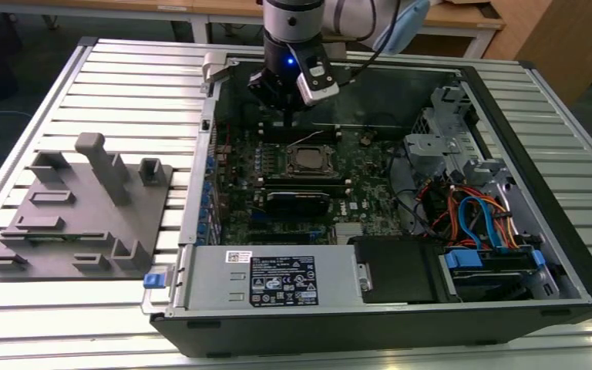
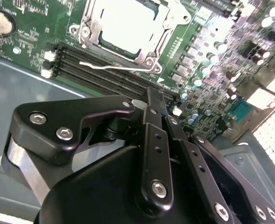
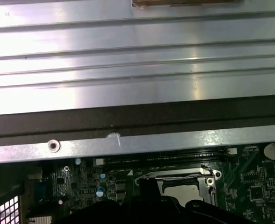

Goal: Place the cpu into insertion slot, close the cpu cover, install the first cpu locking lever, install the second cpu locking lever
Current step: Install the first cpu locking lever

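A: State of the tool?
B: The tool (image 2: 151, 95) is seen pressed together, nothing pinched, held over the green board (image 2: 25, 44) near the insertion slot (image 1: 311, 159).
A: And the cpu?
B: The cpu (image 2: 128, 21) is seated in the slot, with the cpu cover (image 2: 88, 28) laid flat around it. A wire lever (image 2: 111, 66) is seen along the socket edge, beside the memory slots (image 2: 81, 58). Latched or not: cannot be told. The case (image 1: 378, 327) is set open on the worktop (image 1: 90, 324).

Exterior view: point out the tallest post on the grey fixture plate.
The round-topped post on the grey plate; every other upright is far shorter.
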Robot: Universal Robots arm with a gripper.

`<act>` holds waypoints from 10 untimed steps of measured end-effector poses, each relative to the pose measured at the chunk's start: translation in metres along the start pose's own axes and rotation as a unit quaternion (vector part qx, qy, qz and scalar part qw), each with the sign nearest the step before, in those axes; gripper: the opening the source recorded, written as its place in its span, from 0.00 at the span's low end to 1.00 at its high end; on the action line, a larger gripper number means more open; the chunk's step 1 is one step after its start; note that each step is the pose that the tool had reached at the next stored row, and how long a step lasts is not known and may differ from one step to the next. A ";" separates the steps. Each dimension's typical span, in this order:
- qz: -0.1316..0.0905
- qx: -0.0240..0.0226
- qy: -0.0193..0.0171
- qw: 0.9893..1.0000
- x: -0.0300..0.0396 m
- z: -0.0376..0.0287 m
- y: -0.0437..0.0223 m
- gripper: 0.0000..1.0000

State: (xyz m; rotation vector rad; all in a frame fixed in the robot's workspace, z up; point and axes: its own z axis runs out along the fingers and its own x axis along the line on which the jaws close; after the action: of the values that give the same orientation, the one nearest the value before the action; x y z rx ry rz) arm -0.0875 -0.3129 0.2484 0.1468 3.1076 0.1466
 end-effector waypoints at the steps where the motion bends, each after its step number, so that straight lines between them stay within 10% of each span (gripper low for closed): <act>1: 0.000 -0.005 0.000 1.000 -0.0003 0.0005 -0.0004 0.10; 10: 0.000 -0.007 0.001 1.000 -0.0028 0.0079 -0.0019 0.10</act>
State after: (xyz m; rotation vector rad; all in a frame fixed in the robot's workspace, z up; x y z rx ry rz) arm -0.0846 -0.3143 0.2404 0.1470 3.1070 0.1697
